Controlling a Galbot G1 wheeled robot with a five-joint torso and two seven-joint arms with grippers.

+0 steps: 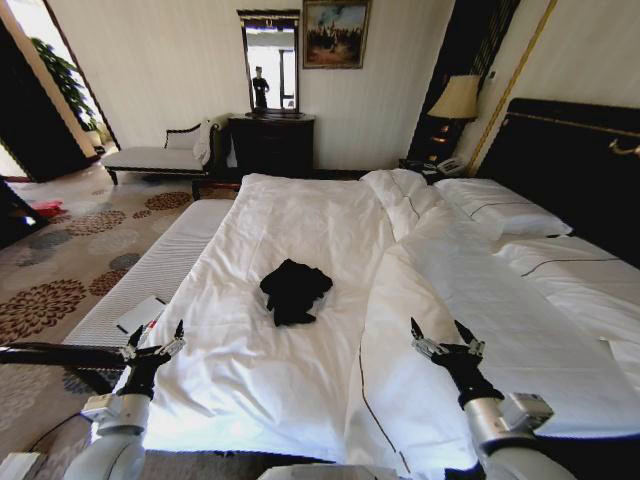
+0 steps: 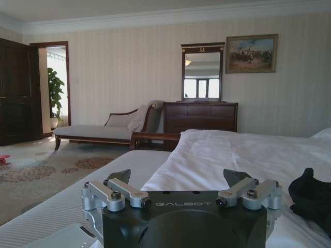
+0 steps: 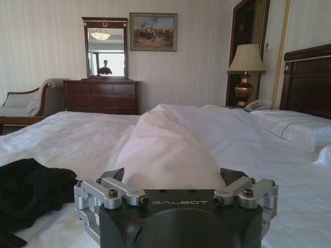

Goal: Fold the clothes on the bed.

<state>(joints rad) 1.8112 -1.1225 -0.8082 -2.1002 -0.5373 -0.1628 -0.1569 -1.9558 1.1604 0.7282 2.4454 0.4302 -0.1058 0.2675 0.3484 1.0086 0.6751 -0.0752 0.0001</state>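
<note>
The black T-shirt [image 1: 294, 290] lies in a crumpled heap on the white duvet [image 1: 290, 230] of the bed [image 1: 600, 170], nearer the foot than the head and toward the robot's left half of the mattress. It is bunched, not spread: folds overlap, one lobe projects toward the robot's side, and neither sleeves nor collar can be made out. No lettering is visible on the exposed fabric. In the left wrist view the garment [image 2: 311, 199] appears as a dark rounded mound resting on the duvet; in the right wrist view it [image 3: 32, 194] shows as a low, wrinkled mass with soft matte fabric.

The left gripper [image 1: 152, 345] is held above the near edge of the bed, jaws spread wide and holding nothing, well apart from the garment. The right gripper [image 1: 446, 341] hovers over a raised fold of duvet [image 1: 450, 290] on the robot's right, jaws likewise wide and empty, also clear of the garment.

A narrow white padded bench [image 1: 150, 280] stands along the bed's left side. Pillows [image 1: 495, 207] lie at the dark headboard.
</note>
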